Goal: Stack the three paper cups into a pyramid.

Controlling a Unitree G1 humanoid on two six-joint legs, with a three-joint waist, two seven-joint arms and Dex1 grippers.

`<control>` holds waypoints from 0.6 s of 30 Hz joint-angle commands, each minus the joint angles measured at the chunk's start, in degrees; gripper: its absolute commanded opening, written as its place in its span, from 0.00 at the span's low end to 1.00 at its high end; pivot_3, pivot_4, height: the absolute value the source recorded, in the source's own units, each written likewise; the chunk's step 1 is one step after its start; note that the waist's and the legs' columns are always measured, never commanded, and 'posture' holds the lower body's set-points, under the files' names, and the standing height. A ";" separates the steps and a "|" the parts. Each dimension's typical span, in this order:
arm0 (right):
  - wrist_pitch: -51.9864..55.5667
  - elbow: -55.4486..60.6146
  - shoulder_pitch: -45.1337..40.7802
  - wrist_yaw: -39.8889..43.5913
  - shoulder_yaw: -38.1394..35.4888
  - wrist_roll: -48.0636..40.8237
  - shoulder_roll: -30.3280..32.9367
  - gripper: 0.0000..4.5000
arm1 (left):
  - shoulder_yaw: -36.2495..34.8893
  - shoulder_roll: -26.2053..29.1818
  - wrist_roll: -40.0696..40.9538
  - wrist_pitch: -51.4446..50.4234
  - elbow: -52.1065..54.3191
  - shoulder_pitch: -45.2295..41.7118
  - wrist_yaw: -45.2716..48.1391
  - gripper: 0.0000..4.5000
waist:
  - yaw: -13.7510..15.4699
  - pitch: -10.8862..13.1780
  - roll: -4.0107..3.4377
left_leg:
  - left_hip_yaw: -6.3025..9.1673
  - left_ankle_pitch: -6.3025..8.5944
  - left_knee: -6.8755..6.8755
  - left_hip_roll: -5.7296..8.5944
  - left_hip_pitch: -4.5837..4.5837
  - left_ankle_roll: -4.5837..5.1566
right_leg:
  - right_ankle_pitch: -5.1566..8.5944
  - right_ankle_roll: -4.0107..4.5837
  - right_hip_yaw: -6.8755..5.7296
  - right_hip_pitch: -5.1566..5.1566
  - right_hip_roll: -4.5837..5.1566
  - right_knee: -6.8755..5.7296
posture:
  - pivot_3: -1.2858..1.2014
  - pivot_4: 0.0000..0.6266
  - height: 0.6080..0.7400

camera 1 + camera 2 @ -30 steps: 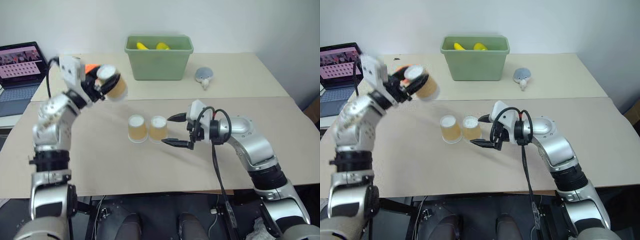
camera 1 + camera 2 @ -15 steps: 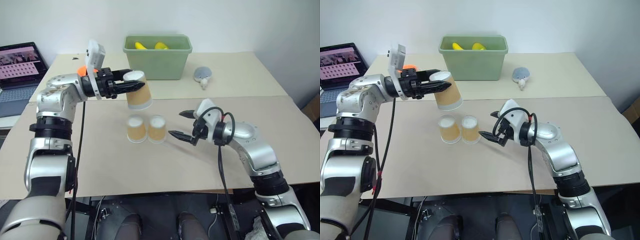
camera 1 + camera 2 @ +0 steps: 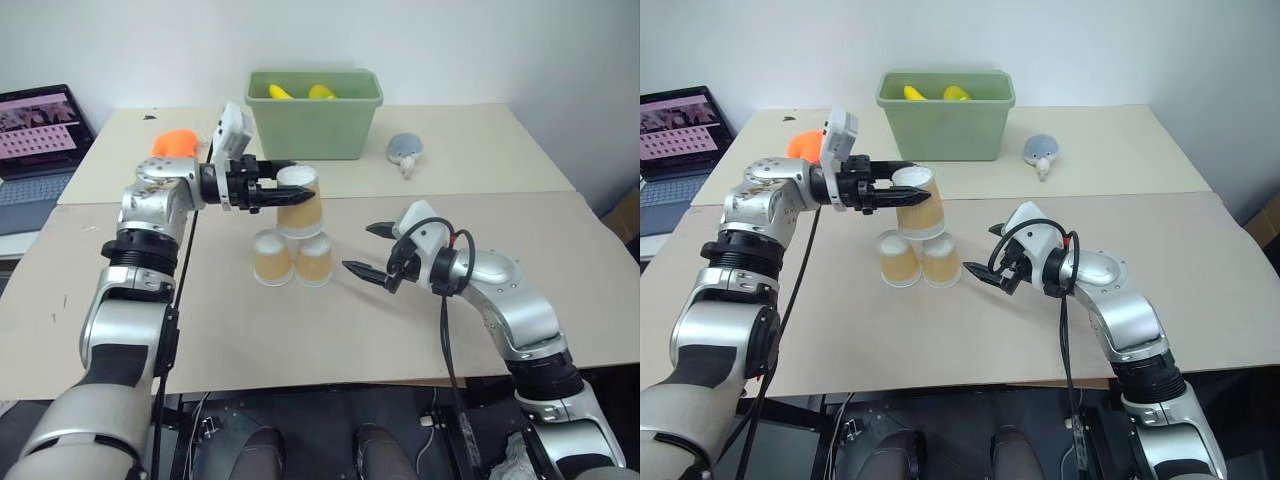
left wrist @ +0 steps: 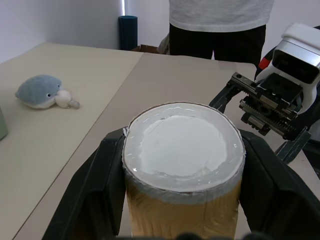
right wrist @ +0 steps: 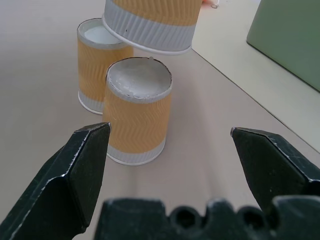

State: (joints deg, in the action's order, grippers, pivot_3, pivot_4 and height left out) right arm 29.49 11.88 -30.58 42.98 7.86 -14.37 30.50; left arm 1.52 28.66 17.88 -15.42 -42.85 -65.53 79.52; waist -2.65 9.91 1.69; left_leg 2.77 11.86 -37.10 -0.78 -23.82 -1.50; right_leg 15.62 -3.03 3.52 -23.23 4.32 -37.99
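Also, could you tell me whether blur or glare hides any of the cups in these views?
Eye views: even light, no glare; the held cup and two base cups read sharply. Left wrist view: held cup crisp, blue plush toy behind slightly soft. Right wrist view: base cups sharp, near fingertips too.

We look down from the head, two eyes sharing the whole desk (image 3: 420, 320). Each wrist camera sits close behind its claw; the left sees only the held cup, the right all three.
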 commanded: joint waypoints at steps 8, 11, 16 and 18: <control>0.57 3.03 0.13 -0.15 -2.19 -1.11 0.81 1.00 | 0.18 0.72 -2.54 2.34 0.08 1.10 1.17 0.56 | 0.08 0.00 0.00 | 0.00 0.00 -0.02 0.01 -0.01 0.00 | 0.00 0.00 0.00 0.01 0.01 -0.01 | 0.52 0.24 0.94; 0.54 3.04 0.14 -0.02 -2.20 -1.23 0.85 1.00 | 0.14 0.74 -2.74 2.35 0.36 1.51 1.20 0.56 | 0.07 0.00 0.00 | 0.00 0.00 -0.02 0.00 0.00 0.00 | 0.00 0.00 0.00 0.01 0.01 0.00 | 0.52 0.24 0.94; 0.54 3.03 0.24 0.14 -2.16 -1.32 0.77 1.00 | 0.39 0.64 -3.29 3.13 -0.05 1.82 1.05 0.56 | 0.08 0.00 0.00 | 0.00 0.00 -0.05 0.00 0.00 0.00 | 0.00 0.00 0.00 0.01 0.01 -0.02 | 0.52 0.24 0.94; 0.54 3.07 0.27 0.17 -2.19 -1.34 0.77 1.00 | 0.57 0.51 -3.58 3.58 -0.38 2.03 0.83 0.56 | 0.07 0.00 0.00 | 0.00 0.00 -0.06 0.00 0.00 0.00 | 0.00 0.00 0.00 0.02 0.01 -0.02 | 0.52 0.24 0.94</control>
State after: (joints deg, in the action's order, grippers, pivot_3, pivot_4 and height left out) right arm 30.35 12.43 -30.22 43.17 7.82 -14.77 30.75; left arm 2.00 28.72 15.29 -12.67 -43.70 -63.55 80.34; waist -2.58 9.91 1.69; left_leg 2.77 11.86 -37.15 -0.77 -23.82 -1.50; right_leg 15.62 -3.03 3.52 -23.22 4.33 -38.01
